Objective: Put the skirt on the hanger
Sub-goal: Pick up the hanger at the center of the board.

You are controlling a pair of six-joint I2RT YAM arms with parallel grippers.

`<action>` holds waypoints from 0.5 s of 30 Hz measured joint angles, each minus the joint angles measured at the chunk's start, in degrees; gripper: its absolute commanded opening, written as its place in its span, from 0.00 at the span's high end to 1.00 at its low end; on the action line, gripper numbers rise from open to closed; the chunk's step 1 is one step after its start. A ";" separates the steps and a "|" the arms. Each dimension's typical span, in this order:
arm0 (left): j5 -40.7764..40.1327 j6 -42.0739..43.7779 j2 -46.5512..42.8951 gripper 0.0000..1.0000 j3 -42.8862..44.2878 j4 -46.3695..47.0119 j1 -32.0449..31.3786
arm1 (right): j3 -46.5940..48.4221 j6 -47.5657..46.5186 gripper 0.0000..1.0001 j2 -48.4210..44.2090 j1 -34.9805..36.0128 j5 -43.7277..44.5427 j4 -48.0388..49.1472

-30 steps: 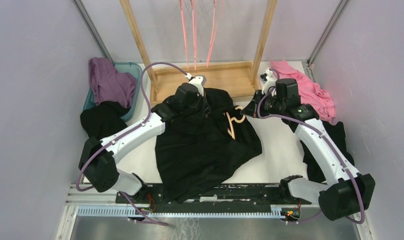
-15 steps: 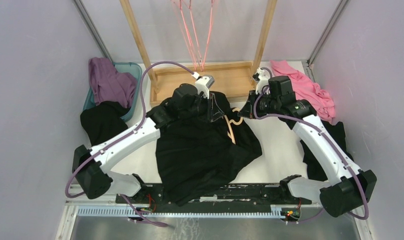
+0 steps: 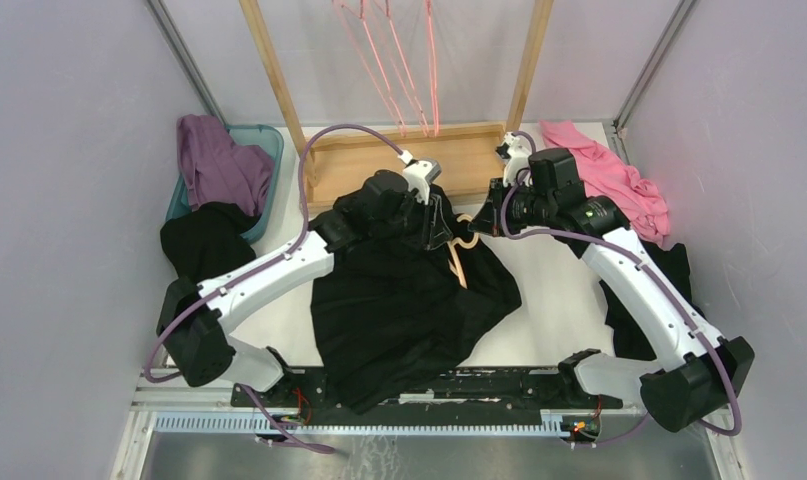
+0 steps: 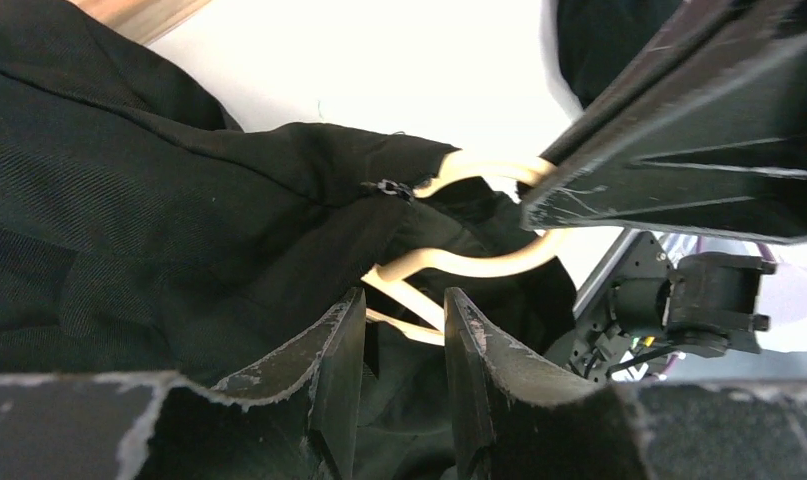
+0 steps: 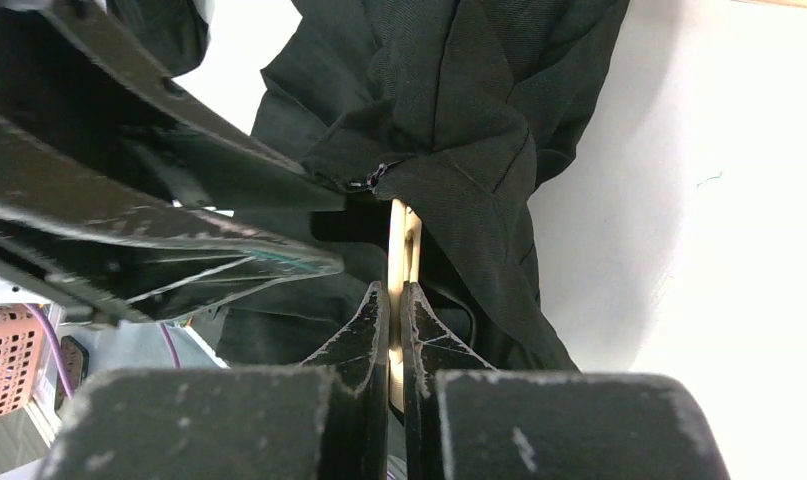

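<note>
**A:** Beige wood shows between the pressed-together fingers of the right claw (image 5: 396, 290). It pinches the hanger (image 5: 404, 235) edge-on, just below where the skirt (image 5: 459, 110) bunches over it.

**B:** And the left claw (image 4: 404, 300)?

**A:** Its fingers stand a narrow gap apart, and a hanger arm shows beyond the tips. Dark cloth fills the gap lower down, so I cannot tell whether it nips fabric.

**B:** How is this step done well?

**A:** I judge the step to be working the waistband over the hanger's arms. The right claw should hold the hanger steady. The left should draw the cloth outward along the arm rather than downward, so the pleats don't drag it off.

**B:** Where does the skirt lie?

**A:** Its top is raised between the two claws. The rest spreads over the worktop (image 3: 559, 290) toward the near edge.

**B:** What can't you see?

**A:** Black cloth buries most of the hanger, and from above only its hook and a strip of one arm show. The right claw's body cuts across the left wrist view. I cannot tell whether either arm sits inside the waistband.
</note>
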 measured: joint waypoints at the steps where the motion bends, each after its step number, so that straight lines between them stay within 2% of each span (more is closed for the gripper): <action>1: 0.00 0.20 0.59 0.59 0.00 -0.09 0.00 | 0.15 0.00 0.99 0.00 0.04 0.00 -0.09; 10: -3.69 2.14 3.72 0.69 0.70 -2.08 0.00 | 3.13 -0.02 0.99 0.00 0.35 -0.02 -2.69; 15: -8.55 2.14 5.60 0.72 5.70 -3.80 0.24 | 4.76 -0.02 0.99 -0.07 0.63 -0.04 -3.39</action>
